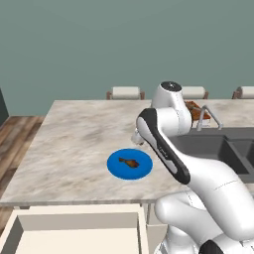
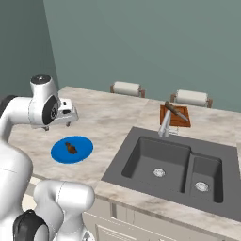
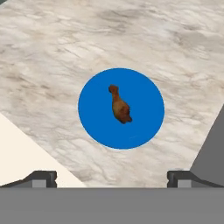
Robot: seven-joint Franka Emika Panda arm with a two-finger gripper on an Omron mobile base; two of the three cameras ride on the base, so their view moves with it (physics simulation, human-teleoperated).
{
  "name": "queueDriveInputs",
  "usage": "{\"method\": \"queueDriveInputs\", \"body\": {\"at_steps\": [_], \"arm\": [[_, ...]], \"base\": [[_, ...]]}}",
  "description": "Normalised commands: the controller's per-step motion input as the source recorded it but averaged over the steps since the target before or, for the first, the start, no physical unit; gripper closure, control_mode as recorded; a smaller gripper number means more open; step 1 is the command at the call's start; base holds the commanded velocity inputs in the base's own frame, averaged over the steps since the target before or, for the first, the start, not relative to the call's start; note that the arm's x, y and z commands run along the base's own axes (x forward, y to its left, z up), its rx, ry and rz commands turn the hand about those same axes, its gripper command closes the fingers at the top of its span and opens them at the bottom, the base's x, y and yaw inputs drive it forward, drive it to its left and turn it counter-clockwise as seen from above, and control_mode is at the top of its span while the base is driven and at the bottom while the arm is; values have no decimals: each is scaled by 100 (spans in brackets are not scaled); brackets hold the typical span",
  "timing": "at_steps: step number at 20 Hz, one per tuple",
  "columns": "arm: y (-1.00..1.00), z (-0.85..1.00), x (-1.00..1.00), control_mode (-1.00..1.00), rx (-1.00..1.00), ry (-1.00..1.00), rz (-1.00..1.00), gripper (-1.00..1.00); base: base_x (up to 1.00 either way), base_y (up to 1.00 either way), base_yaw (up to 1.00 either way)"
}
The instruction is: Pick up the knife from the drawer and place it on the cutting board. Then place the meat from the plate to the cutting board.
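Your gripper (image 3: 112,177) hovers wide open above the small brown lumpy meat (image 3: 120,106) on the round glossy blue plate (image 3: 144,94); the veined marble table (image 3: 52,57) looks smooth.

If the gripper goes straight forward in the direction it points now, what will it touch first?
Probably the meat on the blue plate: the open gripper looks straight at it, though the depth between them is unclear.

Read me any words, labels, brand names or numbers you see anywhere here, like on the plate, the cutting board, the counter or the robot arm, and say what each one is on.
None: there is no readable text in any view.
The plate is plain blue, with the meat on it.
The cutting board, the knife lying on it and the counter carry no markings.
The arm bears no brand or number.
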Motion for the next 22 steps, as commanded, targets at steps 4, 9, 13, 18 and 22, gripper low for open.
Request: {"method": "queueDriveInputs", "body": {"at_steps": [4, 9, 13, 18, 22], "arm": [[6, -52, 27, -100, 0, 5, 0, -100], [4, -42, 21, -100, 0, 4, 0, -100], [4, -30, 17, -100, -1, 6, 0, -100], [8, -52, 16, -100, 0, 12, 0, -100], [24, -47, 24, -100, 0, 12, 0, -100]], "base": [[0, 0, 0], [0, 0, 0], [0, 0, 0], [0, 0, 0], [0, 0, 0]]}}
